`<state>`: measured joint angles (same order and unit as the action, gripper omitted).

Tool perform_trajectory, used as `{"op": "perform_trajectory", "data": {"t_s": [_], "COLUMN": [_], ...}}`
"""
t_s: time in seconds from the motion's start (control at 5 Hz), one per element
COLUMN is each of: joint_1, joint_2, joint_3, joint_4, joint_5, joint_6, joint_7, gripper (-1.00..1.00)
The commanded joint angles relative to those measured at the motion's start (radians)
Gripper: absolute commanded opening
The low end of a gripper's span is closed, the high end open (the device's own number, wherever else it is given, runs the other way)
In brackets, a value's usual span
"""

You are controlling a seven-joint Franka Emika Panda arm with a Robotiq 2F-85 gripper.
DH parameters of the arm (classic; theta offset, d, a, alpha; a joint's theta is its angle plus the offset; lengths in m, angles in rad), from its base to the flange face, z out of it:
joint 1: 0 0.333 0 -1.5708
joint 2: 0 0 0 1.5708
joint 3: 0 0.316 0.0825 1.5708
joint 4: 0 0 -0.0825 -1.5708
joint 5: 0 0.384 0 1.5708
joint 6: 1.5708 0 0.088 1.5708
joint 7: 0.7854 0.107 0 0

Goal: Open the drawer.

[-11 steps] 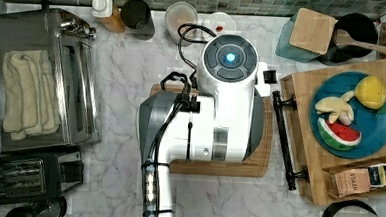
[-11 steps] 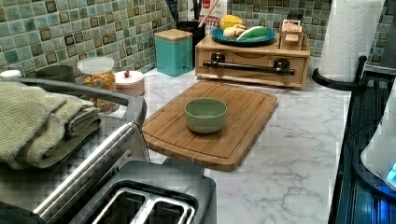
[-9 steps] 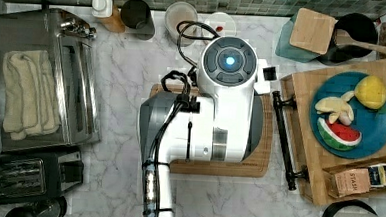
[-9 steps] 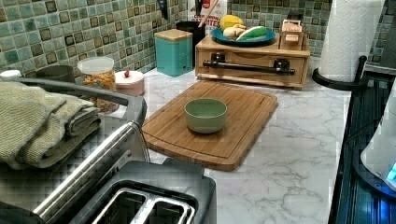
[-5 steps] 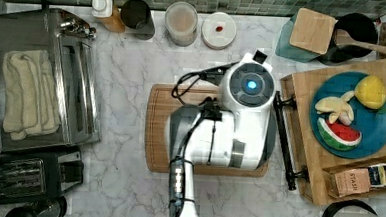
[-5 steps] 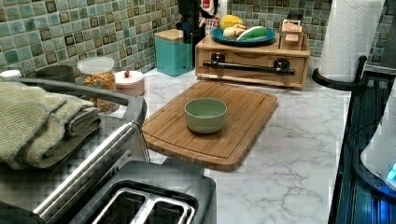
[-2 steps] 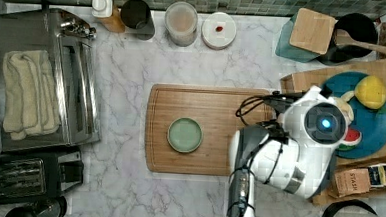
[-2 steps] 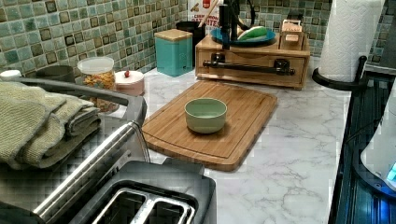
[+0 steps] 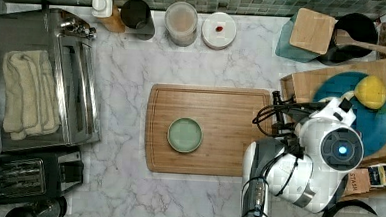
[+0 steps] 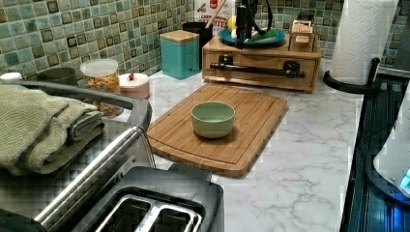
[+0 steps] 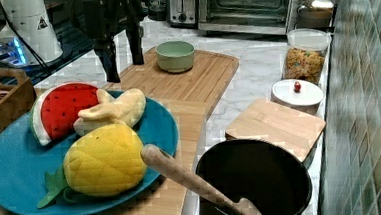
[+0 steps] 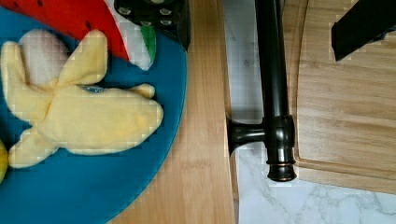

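1. Top view: the arm (image 9: 323, 160) is seen to have been swung off the cutting board (image 9: 208, 109), which it covered a second ago, to the board's drawer-side edge.
2. The drawer (image 10: 261, 77) is found shut, just beyond the cutting board, with its black bar handle (image 12: 273, 93) faced toward the board.
3. The pincer (image 11: 125, 66) is held spread above that edge of the board, with nothing pinched.
4. The approach is judged nearly done; a descent around the bar is needed before any pull.
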<state>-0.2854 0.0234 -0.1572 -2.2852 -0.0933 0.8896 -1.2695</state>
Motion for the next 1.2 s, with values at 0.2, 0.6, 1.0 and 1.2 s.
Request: {"op": "perform_trajectory", "data": {"t_s": [0.2, 0.6, 1.0, 1.2], "joint_1": [0.064, 0.031, 0.032, 0.048], "joint_2": [-0.111, -0.004, 0.053, 0.081], "joint_3": [0.048, 0.03, 0.025, 0.025], "joint_4": [-0.166, -0.161, -0.162, -0.15], "joint_5": [0.018, -0.115, -0.139, -0.199], "joint_6": [0.054, 0.214, 0.246, 0.198], "joint_7": [0.031, 0.063, 0.18, 0.299], "gripper": [1.0, 1.0, 1.0, 1.0]}}
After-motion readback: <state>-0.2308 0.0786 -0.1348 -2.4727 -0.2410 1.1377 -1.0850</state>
